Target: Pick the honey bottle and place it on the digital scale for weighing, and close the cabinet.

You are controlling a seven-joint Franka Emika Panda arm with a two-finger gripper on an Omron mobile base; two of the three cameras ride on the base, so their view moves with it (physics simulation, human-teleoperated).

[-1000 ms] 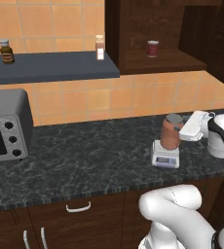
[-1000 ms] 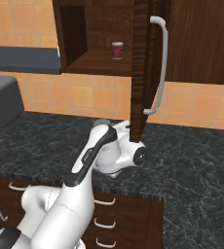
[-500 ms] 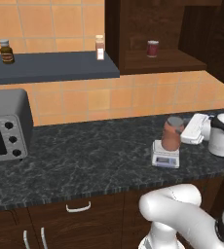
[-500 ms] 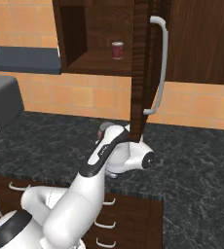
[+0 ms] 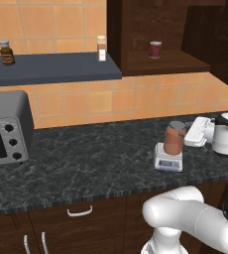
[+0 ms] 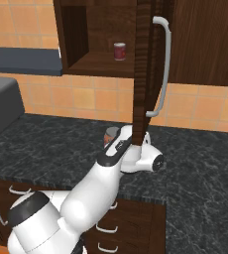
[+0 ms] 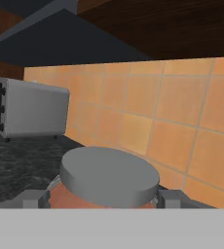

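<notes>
An orange-tiled wall backs a dark speckled tabletop in a rendered kitchen, with brown drawers under its front edge. One grey toaster oven stands at the tabletop's left end. One grey wall shelf carries two small things: a brown bottle near its left end and a pale bottle near its right end. One cabinet hangs to the right of the shelf, its door swung out edge-on with a long silver handle; inside it stands one small dark red jar.

One digital scale sits toward the right end of the tabletop, closer to the front edge than to the wall. One honey bottle stands upright on top of it, grey lid up.

The end effector reaches in from the right, level with the upper part of the honey bottle and right beside it. In the hand view the grey lid of the bottle lies close in front, between the two fingertips, one on each side of the jar. Whether the fingertips press the jar or stand just off it cannot be told, so it is unclear if the end effector is spread or pinching the bottle.
</notes>
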